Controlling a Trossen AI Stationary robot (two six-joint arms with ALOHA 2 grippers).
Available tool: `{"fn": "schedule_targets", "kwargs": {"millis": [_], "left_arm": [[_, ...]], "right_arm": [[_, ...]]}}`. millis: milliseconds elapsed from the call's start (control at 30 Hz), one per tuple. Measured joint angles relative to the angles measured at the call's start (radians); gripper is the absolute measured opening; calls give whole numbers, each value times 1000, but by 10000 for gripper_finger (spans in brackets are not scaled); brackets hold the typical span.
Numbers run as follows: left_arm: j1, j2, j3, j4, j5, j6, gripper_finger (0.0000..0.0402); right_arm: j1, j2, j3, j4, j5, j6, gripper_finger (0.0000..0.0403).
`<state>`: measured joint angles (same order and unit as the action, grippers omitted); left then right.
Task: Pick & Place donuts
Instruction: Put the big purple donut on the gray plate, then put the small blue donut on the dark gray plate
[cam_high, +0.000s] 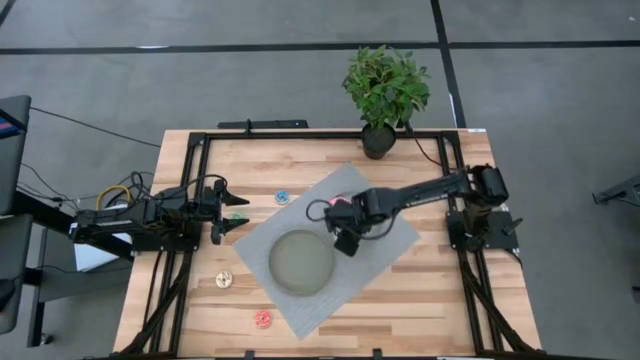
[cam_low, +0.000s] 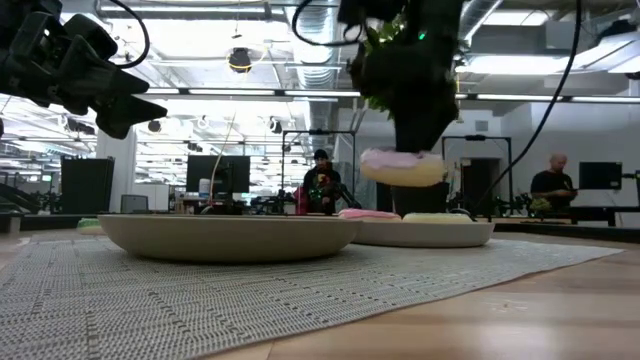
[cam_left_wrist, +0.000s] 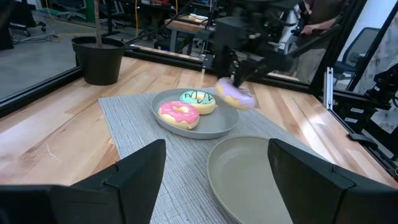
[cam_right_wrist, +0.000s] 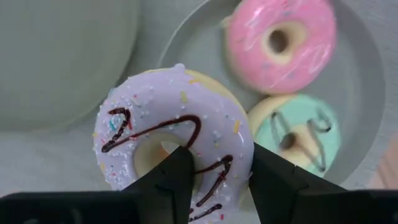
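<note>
We have the purple donut (cam_right_wrist: 174, 146) clamped in the right gripper (cam_right_wrist: 214, 186), one finger through its hole and the other on its outer edge, lifted clear above the rim of the far plate (cam_left_wrist: 217, 127). Below and just beyond those jaws, the pink donut (cam_left_wrist: 179, 113) and the green donut (cam_left_wrist: 199, 101) lie touching each other on that plate, while the near plate (cam_high: 300, 262) sits beside it on the grey mat (cam_high: 390, 240). Well off to the side we see the left gripper (cam_high: 228, 205) hovering over a small green donut on the wood, its jaws apart and holding nothing, with a tiny blue donut (cam_high: 282, 197) lying ahead of them.
</note>
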<state>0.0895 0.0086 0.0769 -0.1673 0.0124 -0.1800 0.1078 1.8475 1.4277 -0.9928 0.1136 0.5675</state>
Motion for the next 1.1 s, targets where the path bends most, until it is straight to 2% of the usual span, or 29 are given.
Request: {"fn": "schedule_targets", "kwargs": {"millis": [200,567,1100], "left_arm": [[0,0,0,0,0,0,277],[0,0,0,0,0,1,277],[0,0,0,0,7,1,277]], "right_arm": [[-45,2,0,0,-5,-1,130],[-17,7,0,6,-2,-79,136],[-34,6,0,4,71,-94,219]]}}
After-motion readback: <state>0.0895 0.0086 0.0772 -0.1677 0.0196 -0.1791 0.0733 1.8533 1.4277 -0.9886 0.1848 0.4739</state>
